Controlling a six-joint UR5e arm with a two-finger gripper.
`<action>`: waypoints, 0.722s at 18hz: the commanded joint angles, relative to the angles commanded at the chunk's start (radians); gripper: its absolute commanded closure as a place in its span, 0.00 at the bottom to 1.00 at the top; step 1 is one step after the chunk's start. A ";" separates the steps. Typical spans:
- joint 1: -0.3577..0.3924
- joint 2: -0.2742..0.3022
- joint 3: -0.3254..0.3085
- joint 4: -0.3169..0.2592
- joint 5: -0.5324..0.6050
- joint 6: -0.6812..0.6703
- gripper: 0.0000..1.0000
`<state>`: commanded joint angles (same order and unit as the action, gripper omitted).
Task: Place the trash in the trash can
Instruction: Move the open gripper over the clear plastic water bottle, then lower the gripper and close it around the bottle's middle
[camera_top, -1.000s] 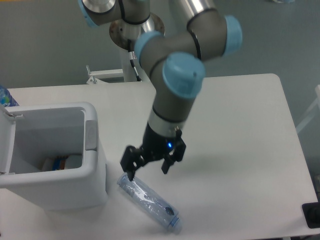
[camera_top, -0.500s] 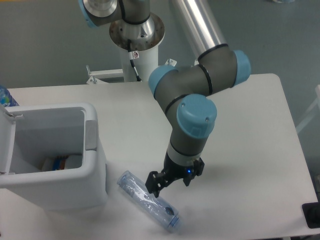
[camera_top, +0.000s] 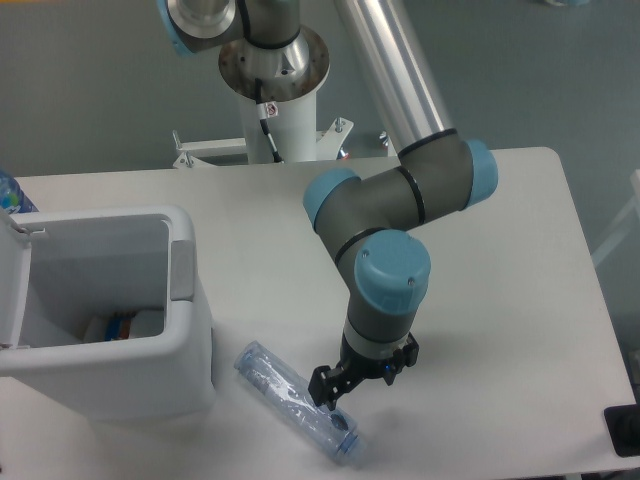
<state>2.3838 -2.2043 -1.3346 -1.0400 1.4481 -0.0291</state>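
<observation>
Now, look at each thing from near to far.

Bottle: you can see one clear crushed bottle (camera_top: 298, 403). It lies flat on the table (camera_top: 500, 260), slanted, with its cap end at the lower right. It is outside the bin.

Gripper: you have one gripper (camera_top: 345, 384). It hangs low, right over the cap half of the bottle. Its dark fingers point down, and they are spread apart.

Trash can: you can see one white bin (camera_top: 190, 330). It stands just left of the bottle with its top open. A grey tab sits on its right wall.

Inside the bin: something white with bits of blue and orange (camera_top: 120, 326) lies at the bottom. It is hard to make out.

Lid: only a strip of the white lid (camera_top: 12, 290) shows; the left edge cuts it off.

Arm: you see one arm (camera_top: 400, 200) with light blue caps.
</observation>
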 joint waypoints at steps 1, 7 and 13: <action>0.000 -0.008 0.005 0.000 0.000 0.000 0.00; -0.031 -0.048 0.023 0.003 0.002 0.006 0.00; -0.060 -0.074 0.023 0.003 0.049 -0.049 0.00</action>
<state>2.3240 -2.2779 -1.3116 -1.0370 1.4970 -0.0779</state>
